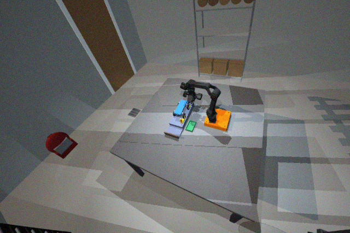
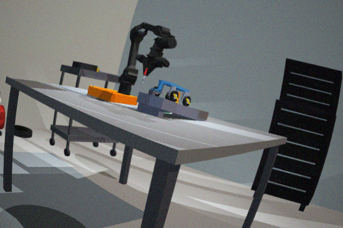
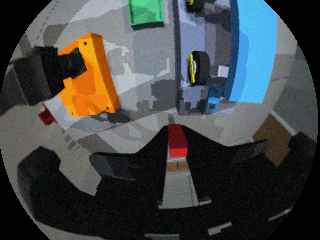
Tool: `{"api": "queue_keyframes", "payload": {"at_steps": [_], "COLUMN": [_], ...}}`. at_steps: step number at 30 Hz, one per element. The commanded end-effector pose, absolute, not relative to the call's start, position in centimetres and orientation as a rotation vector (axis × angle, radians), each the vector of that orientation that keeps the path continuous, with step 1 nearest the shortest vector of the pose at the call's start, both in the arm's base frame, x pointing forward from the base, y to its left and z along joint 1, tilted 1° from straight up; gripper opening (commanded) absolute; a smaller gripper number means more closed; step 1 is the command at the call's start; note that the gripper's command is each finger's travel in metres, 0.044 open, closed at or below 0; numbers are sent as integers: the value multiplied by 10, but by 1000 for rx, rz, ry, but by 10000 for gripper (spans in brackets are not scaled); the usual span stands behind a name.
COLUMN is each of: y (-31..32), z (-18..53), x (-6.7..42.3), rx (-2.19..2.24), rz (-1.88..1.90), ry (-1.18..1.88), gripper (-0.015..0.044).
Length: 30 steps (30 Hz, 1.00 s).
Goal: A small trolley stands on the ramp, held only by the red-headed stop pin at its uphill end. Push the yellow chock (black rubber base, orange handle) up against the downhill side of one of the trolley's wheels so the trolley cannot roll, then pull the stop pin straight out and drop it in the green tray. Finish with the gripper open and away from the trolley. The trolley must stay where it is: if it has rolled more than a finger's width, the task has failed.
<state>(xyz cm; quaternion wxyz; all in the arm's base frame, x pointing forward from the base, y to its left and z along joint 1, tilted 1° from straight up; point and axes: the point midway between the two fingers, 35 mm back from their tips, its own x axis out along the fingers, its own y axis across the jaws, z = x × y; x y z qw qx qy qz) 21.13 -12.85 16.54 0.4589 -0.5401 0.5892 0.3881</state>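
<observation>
Aloft, stop pin [image 2: 144,74] near-vertical, red head uppermost

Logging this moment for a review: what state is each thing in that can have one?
gripper: shut on the stop pin
stop pin: pulled out, hanging in the air above the ramp's uphill end
trolley: standing on the ramp
yellow chock: on the ramp by a downhill wheel
green tray: nothing in it
</observation>
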Motion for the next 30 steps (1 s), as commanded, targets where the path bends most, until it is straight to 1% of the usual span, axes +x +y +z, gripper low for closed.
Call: {"api": "queue_keyframes", "payload": {"at_steps": [1, 30], "y": [-113, -2], "z": [163, 147], "x": [212, 227], "rx": [-1330, -1323], "rz": [953, 958], "ry": [1455, 1447], "gripper": [0, 0]}}
